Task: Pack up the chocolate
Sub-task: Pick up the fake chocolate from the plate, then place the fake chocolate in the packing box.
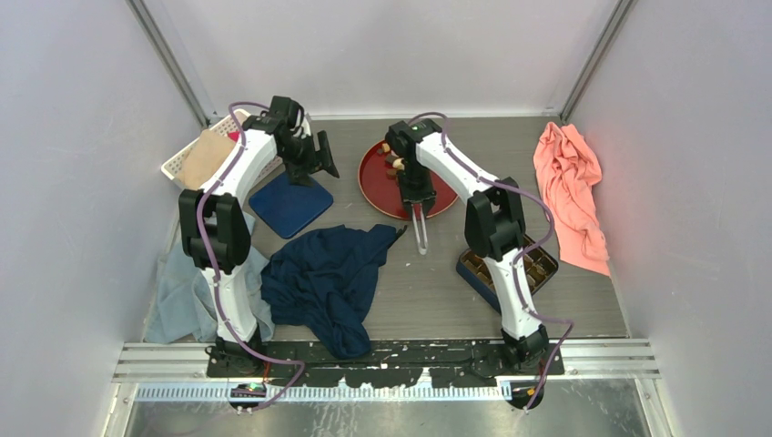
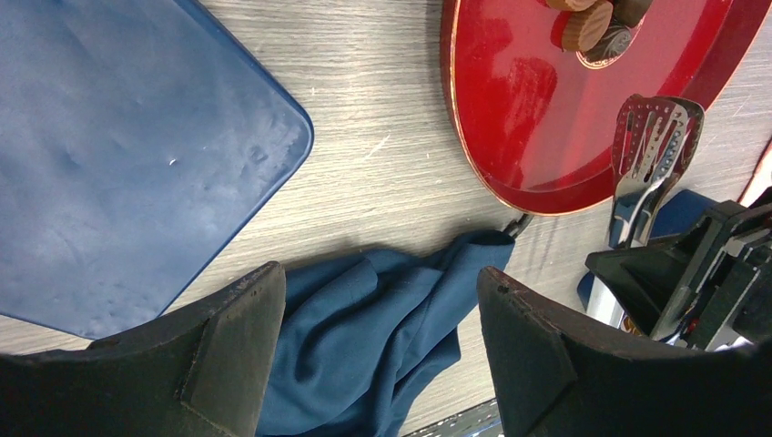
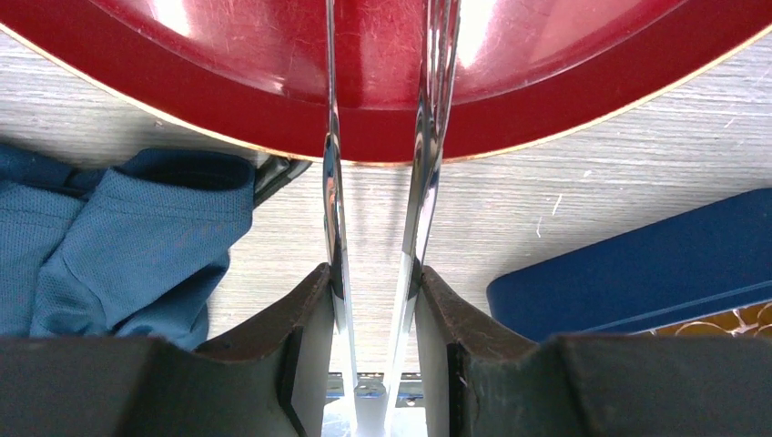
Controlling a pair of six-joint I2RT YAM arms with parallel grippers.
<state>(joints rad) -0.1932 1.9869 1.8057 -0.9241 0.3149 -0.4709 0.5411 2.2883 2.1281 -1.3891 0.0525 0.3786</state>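
We see the right gripper (image 3: pixel 373 278) clamped on metal tongs (image 3: pixel 331 182), tips cut off there (the left wrist view shows them); left gripper (image 2: pixel 378 319) gapes wide; chocolate (image 2: pixel 587 25) sits on the red tray (image 2: pixel 510 100).

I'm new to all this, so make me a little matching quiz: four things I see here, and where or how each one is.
1 tongs
2 pink cloth
3 chocolates
4 left gripper

A on the red tray
B open, empty
C gripped by the right gripper
D crumpled at far right

Pairs: 1-C, 2-D, 3-A, 4-B
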